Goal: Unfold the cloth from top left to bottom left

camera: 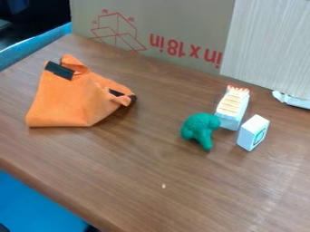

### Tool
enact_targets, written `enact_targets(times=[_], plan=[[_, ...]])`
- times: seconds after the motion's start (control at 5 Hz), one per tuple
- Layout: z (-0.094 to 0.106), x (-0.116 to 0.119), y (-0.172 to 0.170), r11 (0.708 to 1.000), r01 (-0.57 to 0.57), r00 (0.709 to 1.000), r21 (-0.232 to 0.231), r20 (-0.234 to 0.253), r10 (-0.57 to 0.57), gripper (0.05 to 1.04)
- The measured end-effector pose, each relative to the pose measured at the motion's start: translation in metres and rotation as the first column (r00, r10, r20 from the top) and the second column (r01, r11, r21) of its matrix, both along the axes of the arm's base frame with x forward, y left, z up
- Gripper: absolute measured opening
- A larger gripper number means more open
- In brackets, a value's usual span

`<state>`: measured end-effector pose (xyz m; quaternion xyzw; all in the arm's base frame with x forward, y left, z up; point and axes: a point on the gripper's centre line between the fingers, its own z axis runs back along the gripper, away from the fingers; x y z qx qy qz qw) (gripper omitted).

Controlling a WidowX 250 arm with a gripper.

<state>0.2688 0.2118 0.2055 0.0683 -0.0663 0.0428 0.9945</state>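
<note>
Orange cloth (pixel 63 102) lies bunched on the left part of the wooden table (pixel 163 167), well apart from the green toy (pixel 200 128), the white carton (pixel 232 108) and the small white box (pixel 253 132) at right. The gripper is spread wide and holding nothing, but I cannot tell which way the cloth lies from it. The relation the move should turn on is from the raised fold (pixel 74 62) at the cloth's top, beside a black patch (pixel 59 70), down to its lower left corner (pixel 31 122). The heap is roughly a triangle: its peak points up toward the cardboard (pixel 181 22), its lower edge runs nearly level, and its longer spread goes from that lower left corner to the crumpled tip (pixel 126 99) at right. Judging from this, the unfolding has yet to be finished; the next move probably calls for a grip on the top left fabric and a low pull down the left side. A pinch through several layers could drag the whole bundle instead of opening it.
</note>
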Motion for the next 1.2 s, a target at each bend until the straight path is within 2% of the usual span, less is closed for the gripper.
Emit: enact_targets(times=[0.2, 0.4, 0.6, 0.8, 1.0, 1.2], plan=[[-0.01, 0.001, 0.0, 1.0, -0.005, 1.0, -0.019, -0.024, 0.004, 1.001], [-0.028, 0.009, 0.006, 1.0, -0.019, 0.998, -0.011, -0.054, 0.018, 1.001], [-0.029, 0.014, 0.007, 1.0, -0.002, 0.999, 0.004, -0.036, 0.002, 1.001], [-0.04, 0.018, 0.01, 0.998, 0.06, 0.997, -0.033, -0.039, -0.061, 1.001], [-0.041, 0.022, 0.022, 0.985, 0.174, 0.984, -0.013, 0.034, -0.173, 1.001], [-0.054, 0.028, 0.023, 0.969, 0.243, 0.97, -0.041, 0.039, -0.241, 1.001]])
